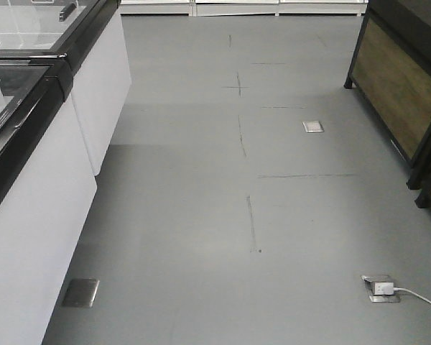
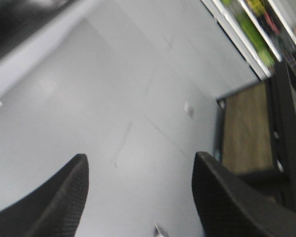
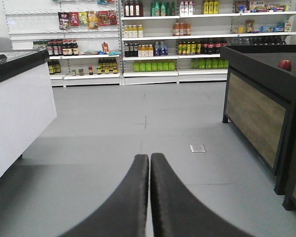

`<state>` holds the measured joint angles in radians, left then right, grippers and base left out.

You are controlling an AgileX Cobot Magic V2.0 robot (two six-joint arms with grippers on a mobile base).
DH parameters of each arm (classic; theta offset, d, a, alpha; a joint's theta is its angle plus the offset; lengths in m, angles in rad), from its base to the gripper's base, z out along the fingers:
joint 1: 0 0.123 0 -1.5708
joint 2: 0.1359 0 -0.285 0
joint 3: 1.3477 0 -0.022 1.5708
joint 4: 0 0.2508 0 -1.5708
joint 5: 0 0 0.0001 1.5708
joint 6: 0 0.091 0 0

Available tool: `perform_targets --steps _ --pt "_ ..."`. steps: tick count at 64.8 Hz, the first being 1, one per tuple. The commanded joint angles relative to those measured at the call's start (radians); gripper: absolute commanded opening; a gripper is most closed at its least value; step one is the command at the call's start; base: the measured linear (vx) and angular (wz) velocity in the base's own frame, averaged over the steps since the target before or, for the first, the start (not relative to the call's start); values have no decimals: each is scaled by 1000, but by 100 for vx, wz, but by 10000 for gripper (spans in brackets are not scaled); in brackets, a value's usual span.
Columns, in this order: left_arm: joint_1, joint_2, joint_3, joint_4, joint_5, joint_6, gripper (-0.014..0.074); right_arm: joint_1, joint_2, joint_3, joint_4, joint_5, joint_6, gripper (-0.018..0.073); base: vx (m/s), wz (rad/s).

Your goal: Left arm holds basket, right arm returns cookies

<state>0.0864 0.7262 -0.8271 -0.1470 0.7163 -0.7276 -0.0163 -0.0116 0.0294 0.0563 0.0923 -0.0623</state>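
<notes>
Neither basket nor cookies can be seen in any view. The left hand (image 2: 140, 165) is spread, nothing between its fingers; the right hand (image 3: 149, 158) is pressed together empty, only floor (image 3: 103, 133) ahead. Both steps are judged undone.

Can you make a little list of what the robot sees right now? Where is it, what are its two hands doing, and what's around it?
place: shop aisle with a grey floor
left gripper: open, nothing between the fingers
right gripper: shut, holding nothing
robot's left side: white freezer chests with black rims
robot's right side: dark display stand with a wood panel
far end: shelves of bottles and snack bags
on the floor: plug socket with a white cable
basket and cookies: not in any view
</notes>
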Motion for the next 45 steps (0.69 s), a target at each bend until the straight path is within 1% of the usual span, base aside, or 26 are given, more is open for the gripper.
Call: perform_targets --steps 1,7,15,23,26,39,45 --pt "61 2 -86 53 -1 -48 444 0 -10 -1 -3 -77 3 -8 0 0" --pt "101 3 -116 64 1 -79 444 0 -10 -1 -3 -77 3 -8 0 0" --pt "154 7 -138 59 -15 -80 444 0 -10 -1 -3 -77 3 -8 0 0" --pt "219 41 -176 59 0 -80 444 0 -10 -1 -3 -77 3 -8 0 0" --pt "245 58 -188 46 9 -80 444 0 -10 -1 -3 -77 3 -8 0 0" --pt "355 138 -248 -54 25 -68 444 0 -10 -1 -3 -77 3 -8 0 0" --pt "408 168 -287 -72 32 -67 444 0 -10 -1 -3 -77 3 -8 0 0"
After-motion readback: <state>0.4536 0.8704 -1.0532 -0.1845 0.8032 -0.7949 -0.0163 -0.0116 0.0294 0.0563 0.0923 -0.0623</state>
